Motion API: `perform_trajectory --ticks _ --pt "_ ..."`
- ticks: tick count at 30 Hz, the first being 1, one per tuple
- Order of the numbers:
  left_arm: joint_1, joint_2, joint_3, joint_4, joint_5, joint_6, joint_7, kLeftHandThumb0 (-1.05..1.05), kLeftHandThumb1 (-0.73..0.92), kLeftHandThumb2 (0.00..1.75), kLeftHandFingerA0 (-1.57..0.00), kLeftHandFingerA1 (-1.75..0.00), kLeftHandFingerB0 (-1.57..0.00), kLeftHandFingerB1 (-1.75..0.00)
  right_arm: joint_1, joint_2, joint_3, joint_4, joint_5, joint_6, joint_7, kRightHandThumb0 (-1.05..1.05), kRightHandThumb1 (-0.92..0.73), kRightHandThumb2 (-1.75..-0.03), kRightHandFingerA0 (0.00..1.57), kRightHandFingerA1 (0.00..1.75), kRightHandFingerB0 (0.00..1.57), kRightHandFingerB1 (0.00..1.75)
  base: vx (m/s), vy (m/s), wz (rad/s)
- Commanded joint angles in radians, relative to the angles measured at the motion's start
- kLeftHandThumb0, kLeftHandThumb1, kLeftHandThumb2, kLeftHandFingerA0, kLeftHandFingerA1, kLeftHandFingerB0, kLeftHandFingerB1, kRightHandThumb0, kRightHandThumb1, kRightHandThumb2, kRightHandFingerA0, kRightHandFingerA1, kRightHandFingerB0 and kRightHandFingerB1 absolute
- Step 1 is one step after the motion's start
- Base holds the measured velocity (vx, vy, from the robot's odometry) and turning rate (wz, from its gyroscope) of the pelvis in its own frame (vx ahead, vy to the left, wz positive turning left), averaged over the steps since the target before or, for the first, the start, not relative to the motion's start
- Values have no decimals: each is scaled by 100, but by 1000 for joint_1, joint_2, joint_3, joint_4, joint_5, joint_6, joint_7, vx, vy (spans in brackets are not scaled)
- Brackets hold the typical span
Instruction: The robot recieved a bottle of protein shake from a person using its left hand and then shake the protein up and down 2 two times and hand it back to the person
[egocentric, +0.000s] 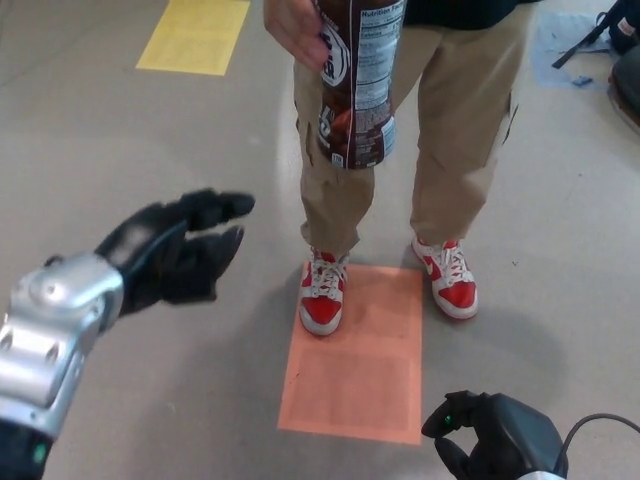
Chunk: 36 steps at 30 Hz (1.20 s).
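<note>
A brown protein shake bottle (357, 85) with a white nutrition label hangs at the top centre, held by a person's hand (295, 30). My left hand (175, 252) is open at the left, well below and to the left of the bottle, fingers spread and holding nothing. My right hand (495, 435) sits low at the bottom right edge, with its fingers curled around nothing.
The person stands in front of me in tan trousers (440, 130) and red and white sneakers (324, 290). An orange floor marker (360, 360) lies under their feet. A yellow marker (195, 35) lies at the far left.
</note>
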Motion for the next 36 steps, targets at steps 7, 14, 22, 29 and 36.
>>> perform_trajectory --ticks 7,14,22,29,36 --pt "163 93 -160 504 378 -658 462 -66 45 75 -31 -45 -9 -36 -53 -64 -25 3 15 16 -2 -50 -54 -101 98 84 92 64 0 0 0" --pt "158 87 -228 656 435 -750 624 -61 43 72 -31 -44 -7 -34 -76 -74 -35 6 22 22 3 -51 -55 -101 105 79 93 62 0 0 0" --pt "115 75 -271 761 439 -780 647 -62 46 74 -29 -44 -8 -34 -79 -72 -37 9 22 21 0 -51 -54 -101 104 80 94 62 0 0 0" --pt "58 67 -293 834 438 -788 654 -64 47 76 -28 -44 -7 -32 -102 -68 -43 9 20 29 17 -50 -53 -102 100 81 94 63 0 0 0" --pt "38 8 -179 886 314 -852 653 -48 48 56 -31 -37 -10 -22 -136 -75 -52 8 22 46 28 -50 -53 -102 104 87 93 62 0 0 0"
